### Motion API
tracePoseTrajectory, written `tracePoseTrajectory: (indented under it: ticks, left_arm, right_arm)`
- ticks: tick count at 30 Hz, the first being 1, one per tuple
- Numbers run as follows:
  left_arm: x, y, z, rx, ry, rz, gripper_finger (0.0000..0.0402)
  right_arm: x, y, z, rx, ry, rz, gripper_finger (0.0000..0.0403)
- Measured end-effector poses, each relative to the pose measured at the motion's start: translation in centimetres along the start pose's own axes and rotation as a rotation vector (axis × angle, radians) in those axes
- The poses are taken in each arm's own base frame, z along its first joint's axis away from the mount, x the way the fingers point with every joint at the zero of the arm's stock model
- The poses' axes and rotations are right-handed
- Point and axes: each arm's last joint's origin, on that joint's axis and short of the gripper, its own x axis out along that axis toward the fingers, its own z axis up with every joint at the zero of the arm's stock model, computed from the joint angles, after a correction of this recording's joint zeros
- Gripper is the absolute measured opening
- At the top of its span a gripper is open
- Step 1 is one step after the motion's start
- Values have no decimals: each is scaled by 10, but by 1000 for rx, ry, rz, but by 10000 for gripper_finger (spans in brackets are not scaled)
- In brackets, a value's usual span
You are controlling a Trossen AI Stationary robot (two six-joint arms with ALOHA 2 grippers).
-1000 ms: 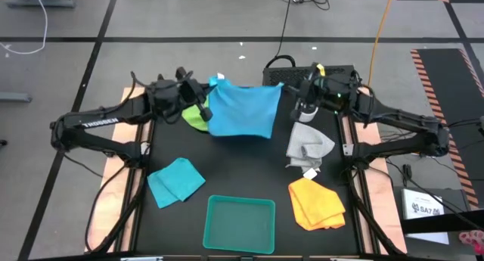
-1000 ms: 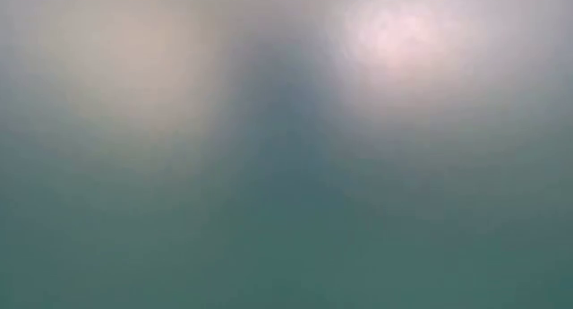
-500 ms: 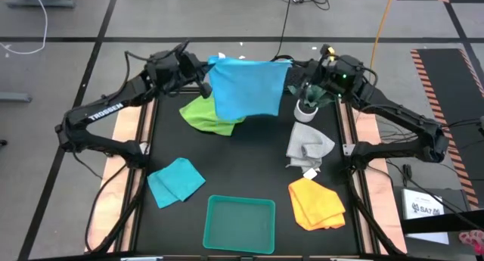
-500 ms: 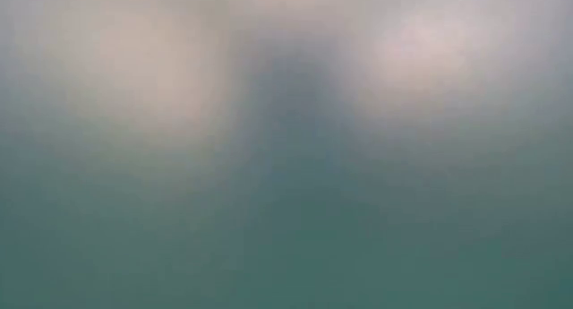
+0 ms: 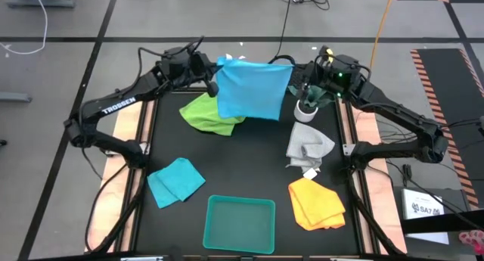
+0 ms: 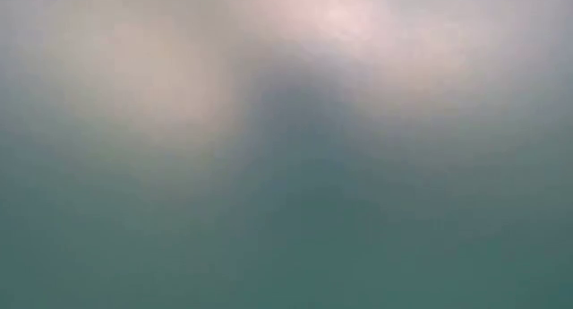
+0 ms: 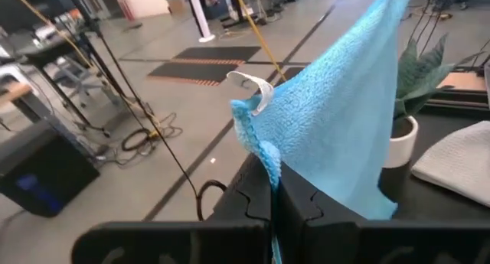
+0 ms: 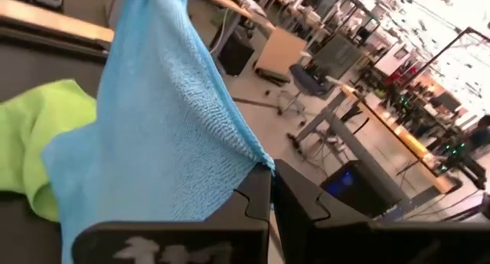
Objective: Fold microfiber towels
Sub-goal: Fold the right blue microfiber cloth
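Near edge: tray (image 5: 239, 225) bare. Small blue towel (image 5: 175, 180) looks folded; orange towel (image 5: 316, 203) and grey towel (image 5: 308, 146) lie rumpled, green towel (image 5: 209, 113) crumpled farther back. Judgement: one done, four left.

Far end: left gripper (image 5: 212, 78) and right gripper (image 5: 293, 82) each pinch a top corner of big blue towel (image 5: 253, 91), hanging spread above table.

Wrist views show pinched corners; high view shows layout; low view blurred.

Towel (image 5: 253, 89) hangs (taut) between claws.
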Motion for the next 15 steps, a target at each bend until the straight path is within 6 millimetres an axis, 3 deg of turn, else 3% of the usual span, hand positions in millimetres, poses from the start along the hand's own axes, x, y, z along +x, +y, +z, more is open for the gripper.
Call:
tracePoseTrajectory:
  ticks: [8, 15]
  left_arm:
    - [-8, 22, 26, 25, -143, 79, 0]
    - [-16, 28, 39, 34, -176, 39, 0]
  right_arm:
    - [-4, -15, 15, -75, -158, -135, 0]
    - [-2, -14, 9, -96, -105, -111, 0]
